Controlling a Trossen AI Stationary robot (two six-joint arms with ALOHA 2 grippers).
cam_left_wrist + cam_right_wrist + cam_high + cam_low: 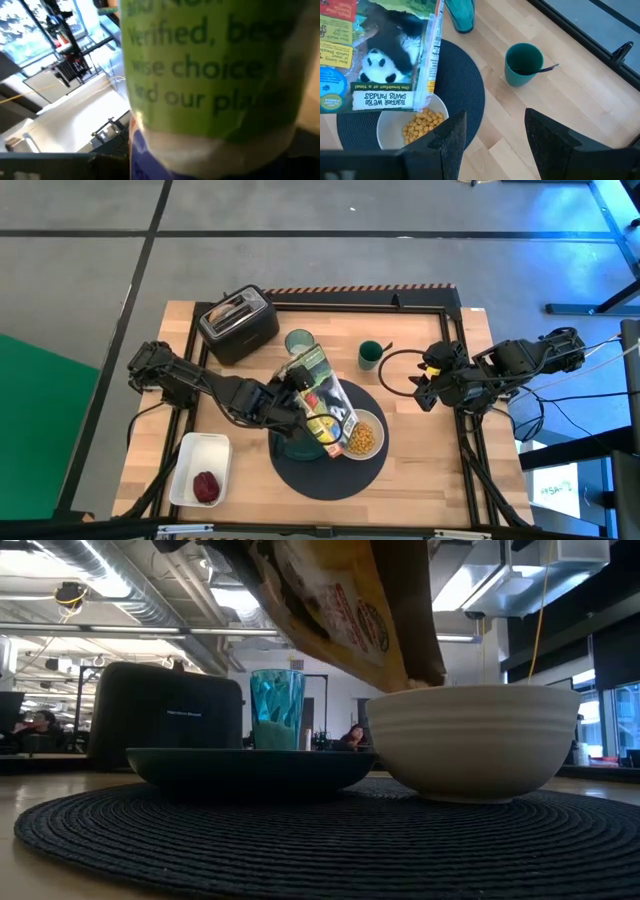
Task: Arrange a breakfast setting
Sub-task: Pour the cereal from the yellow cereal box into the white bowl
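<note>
The left claw (pixel 290 385) is closed on the cereal box (pixel 325 405), holding it by its upper end, tilted over the mat (pixel 330 470). From the claw the box slopes down and away toward the right arm's side, and its open lower end hangs just above the bowl (pixel 363 437). In the left wrist view the box's green printed face (pixel 210 75) fills nearly everything ahead of the claw, so the fingers themselves cannot be seen there.

The bowl sits on the mat just beyond the box's lower end, with yellow cereal balls (pixel 422 125) heaped in it. The plate (pixel 250 768) lies on the mat directly below the claw and box, touching or nearly touching the bowl. The tumbler (pixel 298 343) stands just behind the claw, toward the far edge of the table, and the toaster (pixel 238 323) is beyond it, to the claw's outer side. A white tray (pixel 200 470) near the front edge, on the left arm's side, holds the dark-red fruit (pixel 206 487).

The right claw (pixel 425 388) hovers off the mat's right side with its fingers (pixel 445 140) partly open and nothing between them. The green cup (pixel 371 355), a dark utensil sticking out of it, stands near this claw, ahead of it and toward the table's far edge.
</note>
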